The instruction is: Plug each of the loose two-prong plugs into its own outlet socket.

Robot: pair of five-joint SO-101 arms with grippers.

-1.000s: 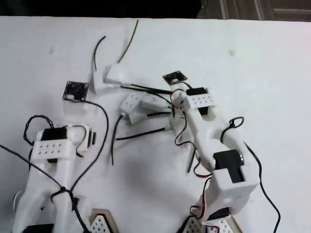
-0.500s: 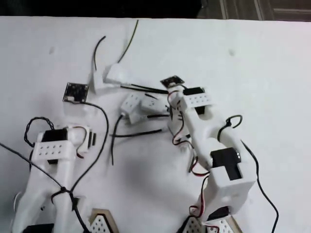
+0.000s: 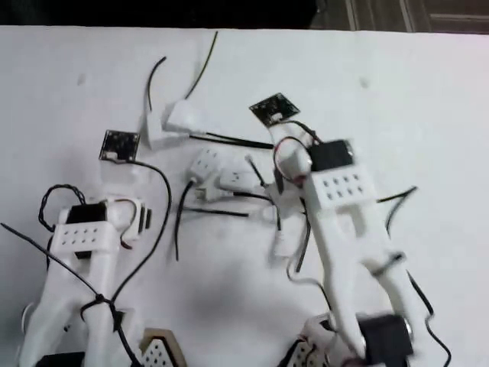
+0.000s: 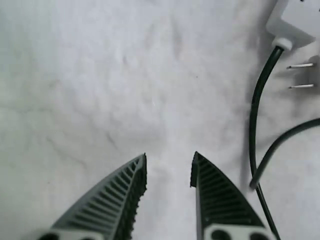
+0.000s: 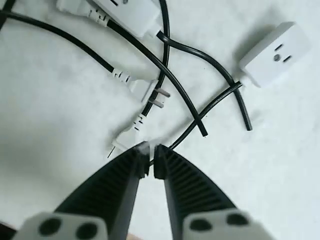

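The right gripper (image 5: 151, 152) is hanging over the tangle of cords in the middle of the worktop (image 3: 428, 92). Its fingers (image 5: 120, 185) are drawn almost together, with only a slit between them and nothing that I can make out held. The tips are sitting just beside a loose two-prong plug (image 5: 127, 135), which is lying flat on its side, so this looks like a lining-up for a narrow pinch on the plug body rather than a carry. A second plug (image 5: 147, 90) is lying just beyond it with a dark cord (image 5: 185, 107) running alongside. A white socket block (image 5: 276, 52) is lying well apart from both, slots facing up, so a plug would likely need lifting and turning prongs-down before it could be pressed in. The left gripper (image 4: 168, 165) is hovering toward the near left corner over bare worktop, fingers (image 4: 122, 195) spread apart and empty, probably so it can steady a socket. A pair of bare prongs (image 4: 301, 75) and a white cord end (image 4: 295, 22) are lying near it; both plugs by the right gripper are lying unplugged
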